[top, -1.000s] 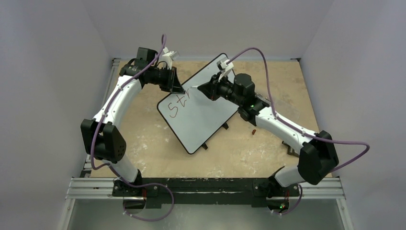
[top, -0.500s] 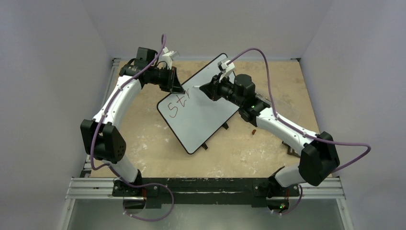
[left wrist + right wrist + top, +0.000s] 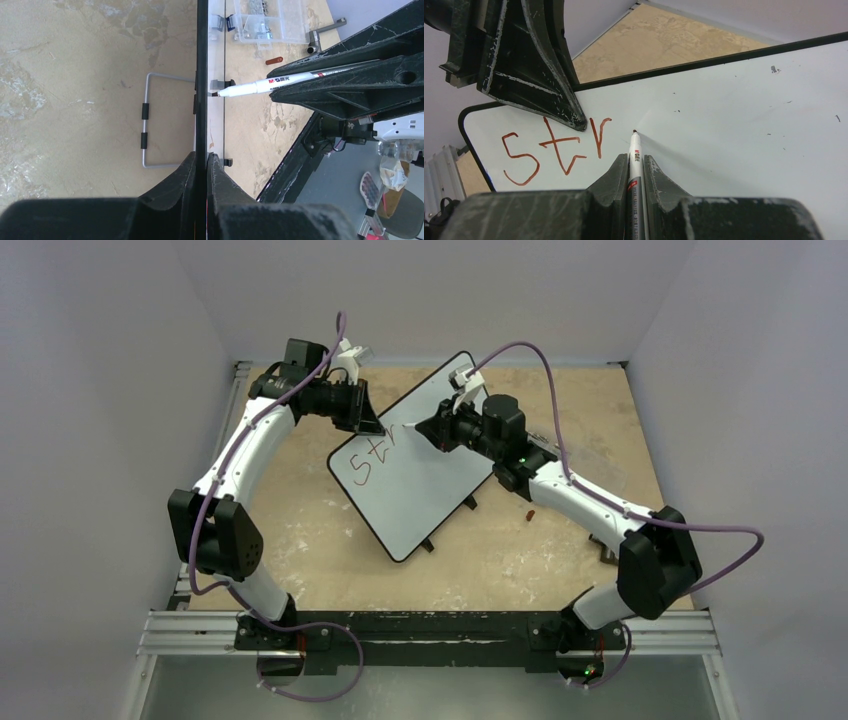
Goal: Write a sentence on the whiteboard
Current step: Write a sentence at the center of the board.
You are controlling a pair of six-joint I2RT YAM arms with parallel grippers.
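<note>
Worn tan table (image 3: 300, 530), pale walls (image 3: 100, 390), left pincer (image 3: 201, 159) clamping whiteboard (image 3: 420, 490) rim, right pincer (image 3: 636, 161) gripping marker (image 3: 634, 147)

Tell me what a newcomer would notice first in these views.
The whiteboard, set askew at the centre of the overhead view, draws the eye first, with reddish-brown letters "Str" at its left end. The right gripper is shut on a marker whose tip sits just right of the r. The left gripper is shut on the board's edge beside the letters.
</note>
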